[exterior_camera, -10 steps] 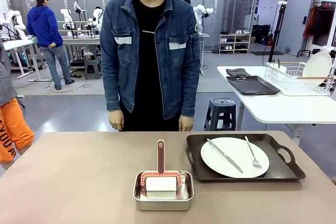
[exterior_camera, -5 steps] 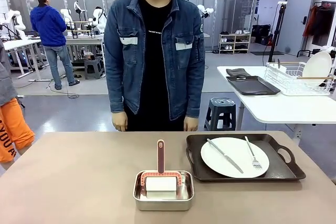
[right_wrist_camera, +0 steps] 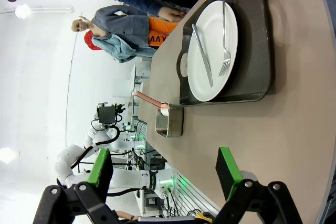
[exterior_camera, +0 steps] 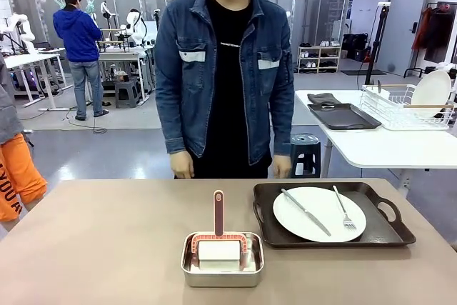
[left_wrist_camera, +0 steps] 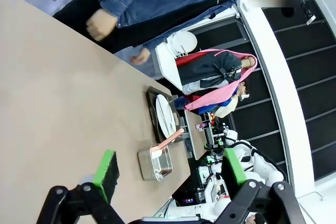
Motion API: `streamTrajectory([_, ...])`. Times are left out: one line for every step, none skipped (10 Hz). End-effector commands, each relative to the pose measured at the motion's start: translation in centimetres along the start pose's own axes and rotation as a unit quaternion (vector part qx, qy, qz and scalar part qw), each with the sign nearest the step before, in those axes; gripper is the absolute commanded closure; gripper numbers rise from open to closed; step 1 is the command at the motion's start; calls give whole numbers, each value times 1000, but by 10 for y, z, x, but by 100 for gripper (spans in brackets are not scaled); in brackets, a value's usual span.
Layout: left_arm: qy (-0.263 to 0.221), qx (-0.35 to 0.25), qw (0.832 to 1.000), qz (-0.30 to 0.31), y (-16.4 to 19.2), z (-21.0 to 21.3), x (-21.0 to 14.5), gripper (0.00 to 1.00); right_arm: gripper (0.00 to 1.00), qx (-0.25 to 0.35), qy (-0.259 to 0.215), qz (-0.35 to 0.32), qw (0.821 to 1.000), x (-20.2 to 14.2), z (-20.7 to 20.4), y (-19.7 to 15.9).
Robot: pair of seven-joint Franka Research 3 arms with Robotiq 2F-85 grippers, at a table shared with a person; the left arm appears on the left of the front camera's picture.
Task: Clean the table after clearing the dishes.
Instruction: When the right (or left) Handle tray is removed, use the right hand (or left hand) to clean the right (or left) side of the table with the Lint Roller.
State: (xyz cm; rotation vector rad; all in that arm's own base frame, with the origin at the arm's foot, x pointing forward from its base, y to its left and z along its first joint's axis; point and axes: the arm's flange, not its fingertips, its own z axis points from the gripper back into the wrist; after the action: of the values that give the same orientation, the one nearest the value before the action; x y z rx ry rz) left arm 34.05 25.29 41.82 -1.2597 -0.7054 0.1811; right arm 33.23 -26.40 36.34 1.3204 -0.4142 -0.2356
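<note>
Front view: round white plate (exterior_camera: 319,213) on dark brown handled tray (exterior_camera: 266,211) sits lower right on the beige matte counter (exterior_camera: 107,241), presumably awaiting clearing, so left tool (left_wrist_camera: 170,161) and right tool (right_wrist_camera: 164,166) hang open, empty.

L gripper (left_wrist_camera: 170,170), R gripper (right_wrist_camera: 164,169): black fingers (right_wrist_camera: 247,195), green pads (right_wrist_camera: 227,169). Under R fingers: table (right_wrist_camera: 294,129), plain matte beige-brown. Ahead of them: tray (right_wrist_camera: 257,35) dk brown; plate (right_wrist_camera: 212,35) white; knife (right_wrist_camera: 202,56) + fork (right_wrist_camera: 224,30) silver. Ahead betw. them: pan (right_wrist_camera: 170,120) steel-grey, handle (right_wrist_camera: 149,100) pink, roll (exterior_camera: 219,250) white. Beyond: jacket (exterior_camera: 182,98) blue denim, shirt (exterior_camera: 227,69) black.
</note>
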Motion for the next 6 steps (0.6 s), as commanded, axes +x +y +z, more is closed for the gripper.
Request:
streamTrajectory([4, -6, 1000, -3, -1, 3, -2, 0, 0, 1, -2, 0, 1000, -1, 1, 3])
streamTrajectory([4, -6, 1000, -3, -1, 3, -2, 0, 0, 1, -2, 0, 1000, -1, 1, 3])
streamTrajectory([4, -6, 1000, -3, -1, 3, -2, 0, 0, 1, -2, 0, 1000, -1, 1, 3])
streamTrajectory([4, -6, 1000, -3, -1, 3, -2, 0, 0, 1, -2, 0, 1000, -1, 1, 3])
streamTrajectory([4, -6, 1000, -3, -1, 3, -2, 0, 0, 1, -2, 0, 1000, -1, 1, 3])
streamTrajectory([4, -6, 1000, -3, -1, 3, -2, 0, 0, 1, -2, 0, 1000, -1, 1, 3])
